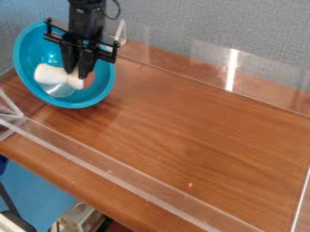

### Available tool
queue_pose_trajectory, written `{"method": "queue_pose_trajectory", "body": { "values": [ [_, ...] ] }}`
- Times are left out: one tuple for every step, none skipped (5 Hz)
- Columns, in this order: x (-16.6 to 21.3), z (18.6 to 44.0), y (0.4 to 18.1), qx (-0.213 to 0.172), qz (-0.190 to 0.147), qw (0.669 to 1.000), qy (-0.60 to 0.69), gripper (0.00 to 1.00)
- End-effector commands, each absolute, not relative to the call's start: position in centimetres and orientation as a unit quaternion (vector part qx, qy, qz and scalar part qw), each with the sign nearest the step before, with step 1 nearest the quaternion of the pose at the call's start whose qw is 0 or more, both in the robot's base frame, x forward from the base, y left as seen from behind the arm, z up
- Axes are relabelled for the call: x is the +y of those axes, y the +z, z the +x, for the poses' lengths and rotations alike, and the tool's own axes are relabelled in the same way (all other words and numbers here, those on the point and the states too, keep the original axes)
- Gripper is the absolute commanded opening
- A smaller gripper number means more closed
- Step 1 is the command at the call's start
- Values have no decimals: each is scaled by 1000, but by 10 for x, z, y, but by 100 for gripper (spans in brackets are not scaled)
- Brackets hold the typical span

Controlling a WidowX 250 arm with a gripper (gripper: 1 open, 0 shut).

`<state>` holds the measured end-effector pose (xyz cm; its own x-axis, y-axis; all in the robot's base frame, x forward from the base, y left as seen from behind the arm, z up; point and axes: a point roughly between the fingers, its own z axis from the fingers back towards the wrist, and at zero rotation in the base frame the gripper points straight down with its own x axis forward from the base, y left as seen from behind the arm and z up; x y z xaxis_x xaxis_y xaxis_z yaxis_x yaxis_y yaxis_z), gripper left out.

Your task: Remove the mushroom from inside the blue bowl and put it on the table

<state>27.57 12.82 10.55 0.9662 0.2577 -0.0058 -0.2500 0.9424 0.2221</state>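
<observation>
You see tool (80,76) inside blue bowl (33,43), pointing down, closed on mushroom (57,78) — white stem showing left — bowl at bench (194,127) far-left corner.
</observation>
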Motion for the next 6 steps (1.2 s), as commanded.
{"method": "queue_pose_trajectory", "body": {
  "values": [
    [124,283,138,-34,118,984,129,0],
    [122,284,137,-32,117,984,130,0],
    [118,284,135,-31,115,984,130,0],
    [113,285,133,-30,113,985,129,0],
    [104,286,133,-29,110,985,126,0],
    [95,285,135,-30,109,986,124,0]
  ]
}}
